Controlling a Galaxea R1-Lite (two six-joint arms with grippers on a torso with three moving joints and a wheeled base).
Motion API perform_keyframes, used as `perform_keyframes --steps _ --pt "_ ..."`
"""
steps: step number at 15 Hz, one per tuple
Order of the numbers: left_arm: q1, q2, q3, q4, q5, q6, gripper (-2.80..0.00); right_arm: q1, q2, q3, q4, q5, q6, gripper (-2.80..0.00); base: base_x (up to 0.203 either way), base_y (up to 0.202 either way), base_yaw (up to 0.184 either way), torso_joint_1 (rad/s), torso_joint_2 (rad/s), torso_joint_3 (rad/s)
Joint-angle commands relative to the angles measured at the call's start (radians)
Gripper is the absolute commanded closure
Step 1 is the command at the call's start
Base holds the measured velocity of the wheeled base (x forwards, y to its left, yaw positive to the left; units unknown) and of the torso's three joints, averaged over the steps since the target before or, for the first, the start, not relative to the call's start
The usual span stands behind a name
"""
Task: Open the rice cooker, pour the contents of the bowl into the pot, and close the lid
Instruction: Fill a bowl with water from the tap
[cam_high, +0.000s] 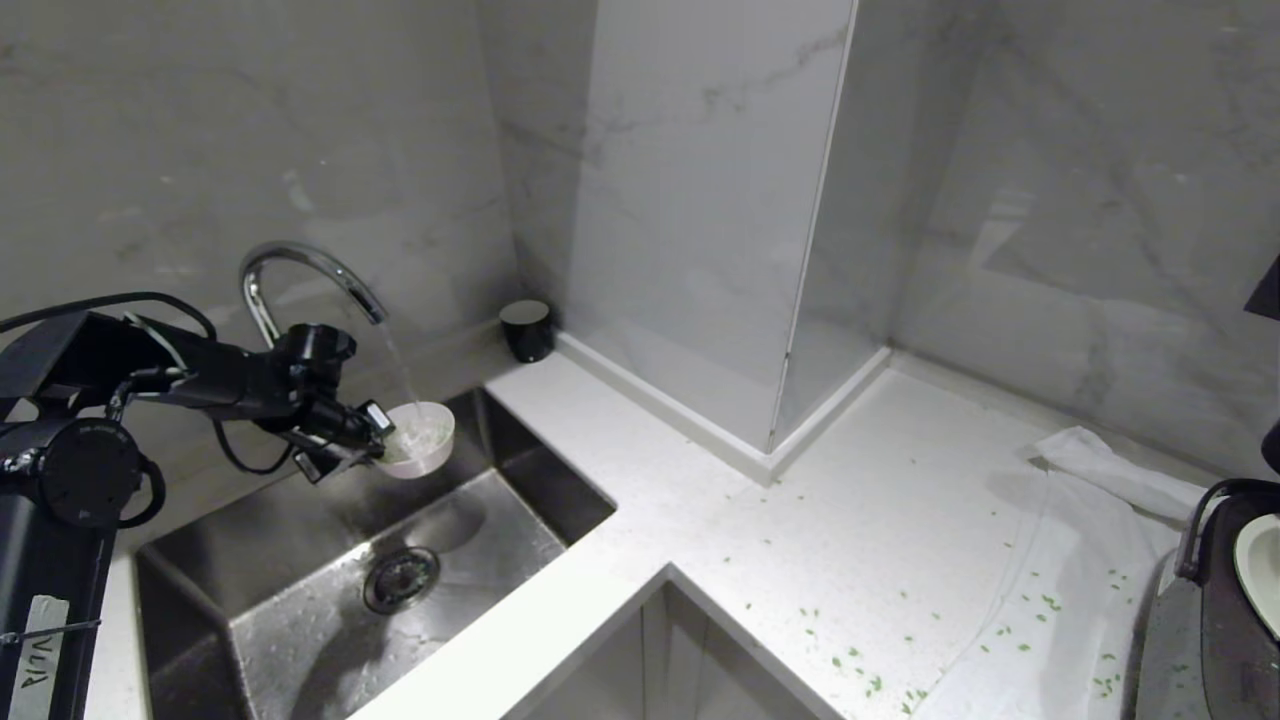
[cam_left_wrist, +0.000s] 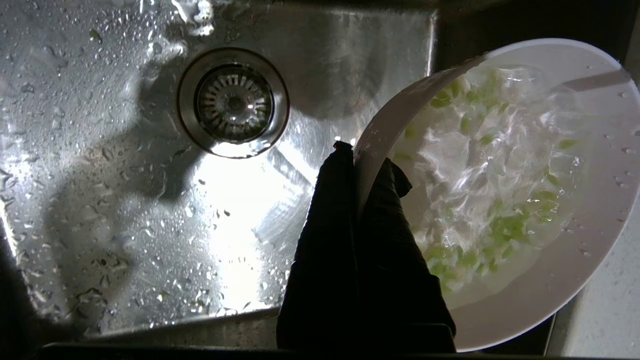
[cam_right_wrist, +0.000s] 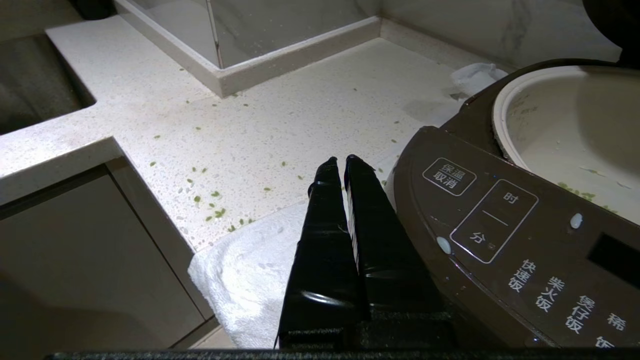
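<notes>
Water from the faucet (cam_high: 300, 265) runs into the bowl (cam_high: 420, 438), pinched at its rim by the left tool (cam_left_wrist: 357, 175) over the sink (cam_high: 300, 540). Overfilling risks washing the contents of the bowl (cam_left_wrist: 495, 200) out. Right tool (cam_right_wrist: 345, 167), pressed together, idles beside the rice cooker (cam_right_wrist: 500, 225).

running faucet (cam_high: 300, 270), steel sink (cam_high: 300, 560), black cup (cam_high: 526, 329)
</notes>
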Motion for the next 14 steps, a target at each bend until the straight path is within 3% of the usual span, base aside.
perform_keyframes --steps 1,6,14 --pt "-0.020 -0.029 0.030 0.013 -0.001 0.005 0.00 0.000 0.001 0.000 0.001 0.001 0.000 0.00 0.000 0.000 0.000 0.000 0.00 0.000" --pt "-0.120 -0.093 0.042 0.084 -0.001 0.017 0.00 0.001 0.001 0.000 0.001 0.001 0.000 0.00 0.000 0.000 0.000 0.000 0.00 0.000" --pt "-0.359 -0.133 -0.010 0.151 0.005 -0.003 0.00 -0.001 0.001 0.000 0.001 0.001 0.000 0.00 0.000 0.000 0.000 0.000 0.00 0.000"
